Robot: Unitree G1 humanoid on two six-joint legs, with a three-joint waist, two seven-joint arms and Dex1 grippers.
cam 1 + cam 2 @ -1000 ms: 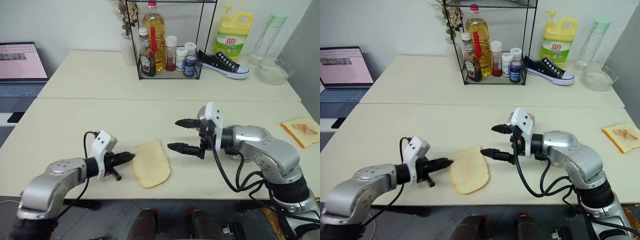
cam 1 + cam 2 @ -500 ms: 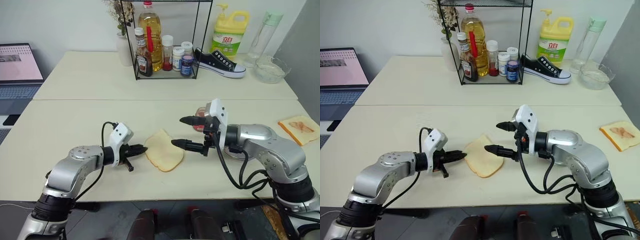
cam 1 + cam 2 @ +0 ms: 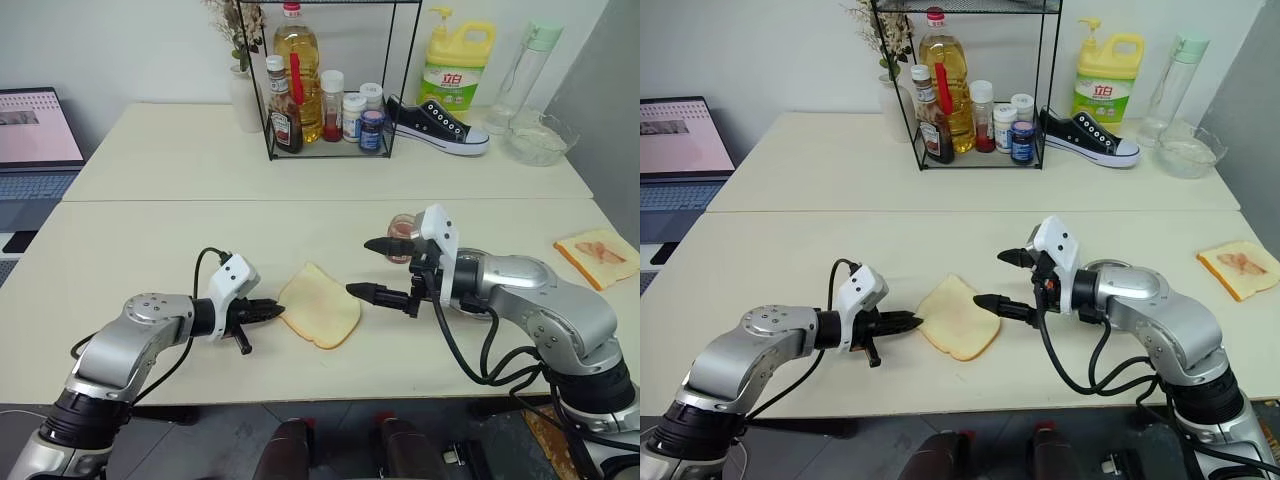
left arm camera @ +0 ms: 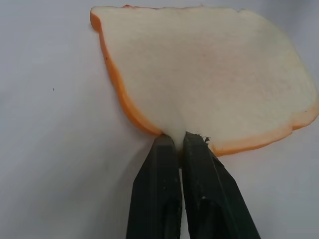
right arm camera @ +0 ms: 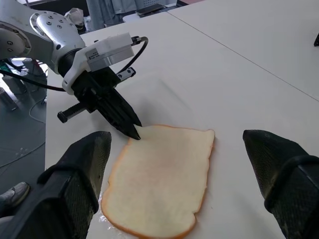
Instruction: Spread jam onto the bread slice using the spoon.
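Two things are partly hidden: the short clear glass jar of reddish jam sits behind the right gripper, showing just above its upper finger, and no spoon can be made out. That gripper hovers with jaws spread wide beside the pale cream bread slice with thin tan crust, which lies flat on the beige table. Opposite, the left gripper is pinched shut, tips touching the slice's crust edge. Farther back stand a black wire rack of bottles, a black sneaker, a yellow detergent jug; another toast slice lies far right
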